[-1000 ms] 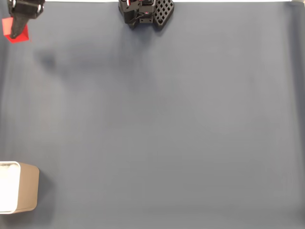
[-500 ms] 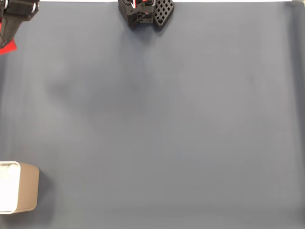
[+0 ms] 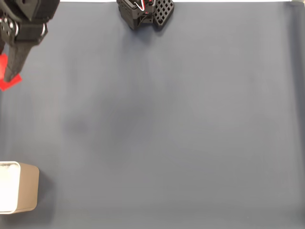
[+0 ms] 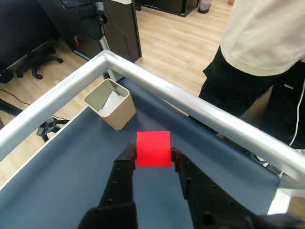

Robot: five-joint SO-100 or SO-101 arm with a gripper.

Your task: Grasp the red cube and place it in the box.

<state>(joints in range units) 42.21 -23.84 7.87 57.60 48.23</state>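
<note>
Pinching the cube (image 4: 153, 149) between both fingers (image 4: 127, 157) at lower centre, carrying it above the surface (image 4: 71, 181); risking a slip or overshooting the box (image 4: 110, 103) upper left.

Blue-grey mat (image 3: 181, 124) covers the frame in the fixed view; plain, faint shadows left of centre. Wrist view: mat (image 4: 62, 181) across the lower frame, bordered by a silver metal rail (image 4: 190, 102) bending at upper left. Person (image 4: 259, 62) standing at upper right beyond the rail, light top, dark trousers. Wooden floor (image 4: 171, 33) top centre. Office chair base (image 4: 35, 62) at far left.
</note>
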